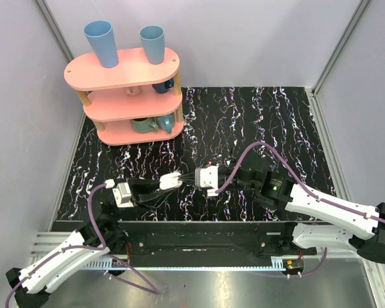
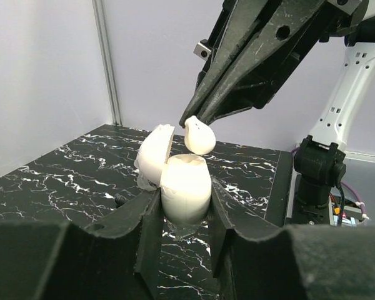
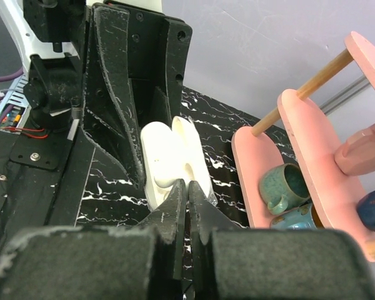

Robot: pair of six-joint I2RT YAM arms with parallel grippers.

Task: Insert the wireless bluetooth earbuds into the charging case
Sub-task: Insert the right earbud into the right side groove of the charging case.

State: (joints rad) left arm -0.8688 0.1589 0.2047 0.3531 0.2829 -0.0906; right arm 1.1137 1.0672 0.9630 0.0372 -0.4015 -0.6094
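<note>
left gripper: matte black plastic fingers clamped on the base of a glossy white, pebble-shaped charging case. Its rounded lid is flipped open just past the left finger.

right gripper: scuffed black tapered fingers pressed together, pinching a smooth white rounded earbud at the very tips. The earbud sits just above the case's open mouth; can't tell if it's touching.

Black marbled tabletop with white veins below both sets of fingers. Beyond the right fingertips: pink oval-tiered shelf on wooden dowels, glazed teal mug on it.
</note>
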